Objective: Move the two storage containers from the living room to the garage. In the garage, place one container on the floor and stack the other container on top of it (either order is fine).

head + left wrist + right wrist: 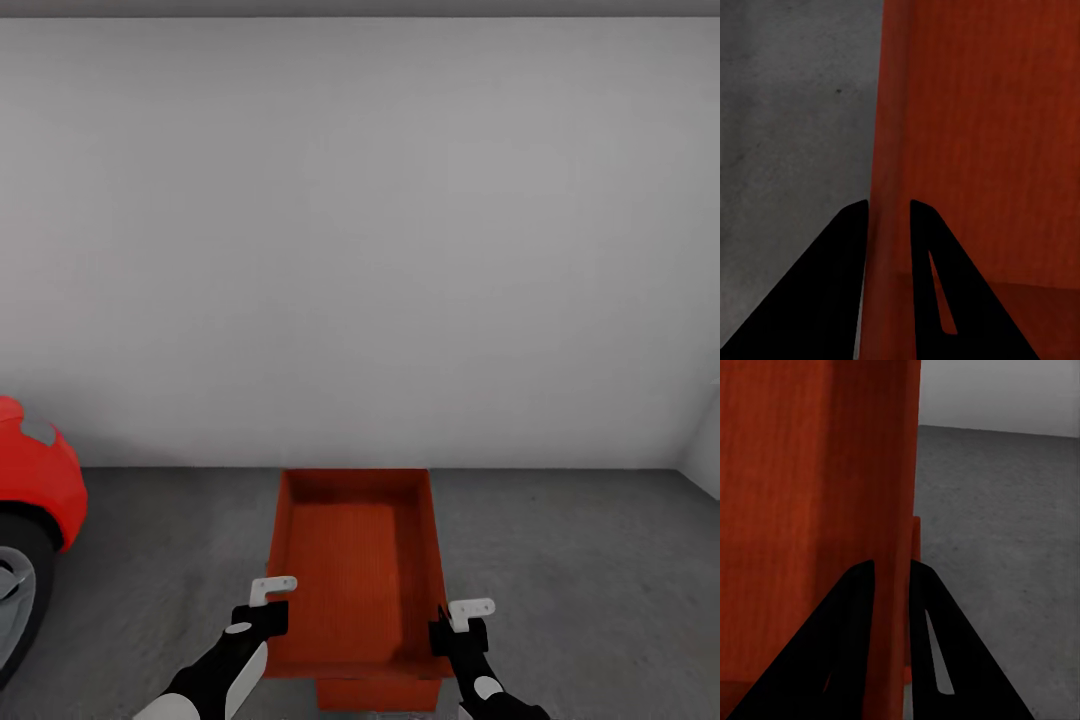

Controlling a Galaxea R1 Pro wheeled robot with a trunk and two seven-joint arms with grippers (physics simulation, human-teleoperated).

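A red-orange open-top storage container (355,560) is held level between my two grippers in the garage. My left gripper (265,610) is shut on its left wall (889,150), one finger inside and one outside. My right gripper (455,625) is shut on its right wall (896,510) the same way. The second storage container (380,693) lies directly beneath the held one, with only its near end showing; a sliver of it (916,540) shows past the wall. I cannot tell whether the two touch. The dark grey concrete floor (580,580) spreads around them.
A red car (35,500) with its wheel stands at the left, about one container-width from the boxes. A plain light grey wall (360,250) closes the room just behind them, and a second wall (705,440) meets it at the far right. Bare floor lies to the right.
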